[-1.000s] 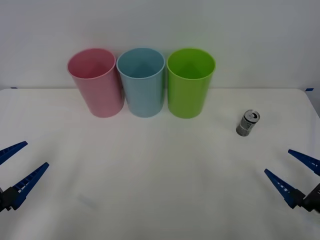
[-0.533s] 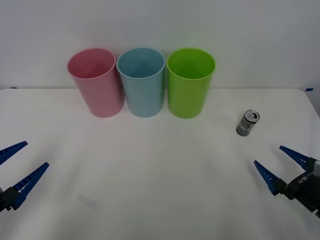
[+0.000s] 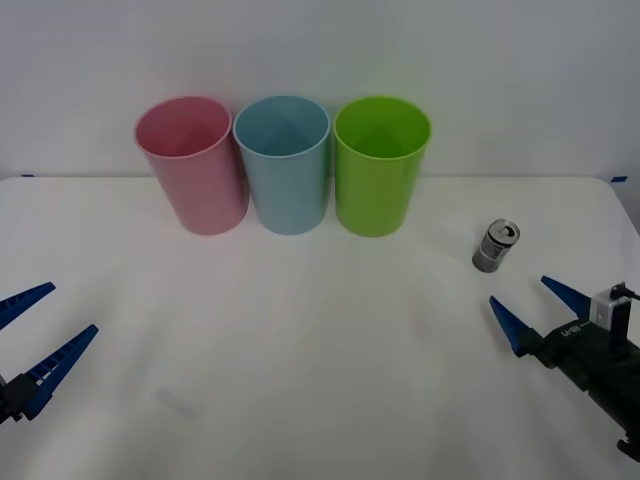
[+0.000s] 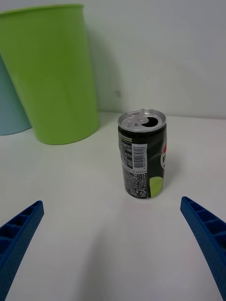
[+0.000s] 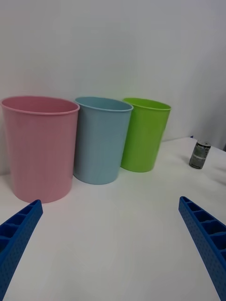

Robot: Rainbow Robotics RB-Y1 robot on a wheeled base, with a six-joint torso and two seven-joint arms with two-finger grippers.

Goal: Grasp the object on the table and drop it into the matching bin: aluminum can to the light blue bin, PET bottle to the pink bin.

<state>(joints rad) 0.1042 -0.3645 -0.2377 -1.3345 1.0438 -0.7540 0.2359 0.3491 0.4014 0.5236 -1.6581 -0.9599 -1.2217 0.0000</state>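
Setting: plain pale wall behind a white table (image 3: 300,350).

Bins: three tall tapered plastic cups are standing in a row at the table's 12 o'clock edge: pink bin (image 3: 192,165), light blue bin (image 3: 284,163), lime green bin (image 3: 379,164), each just beside the next.

Item: aluminum can (image 3: 496,246), dark printed body, shiny top with the tab hole open. It is standing upright, alone, at roughly 2 o'clock from the table's middle, well apart from the bins.

Handling, judged: likely empty, so light and easily tipped; thin walls will dent under a hard squeeze; smooth sides may slip. Best hold is across the mid-body, one finger each side, below the rim.

Right gripper (image 3: 530,309): sitting near the can at its 5 o'clock, blue fingers spread wide and framing the can in the right wrist view, touching nothing.

Left gripper (image 3: 38,322): resting at 8 o'clock, fingers spread wide, carrying nothing.
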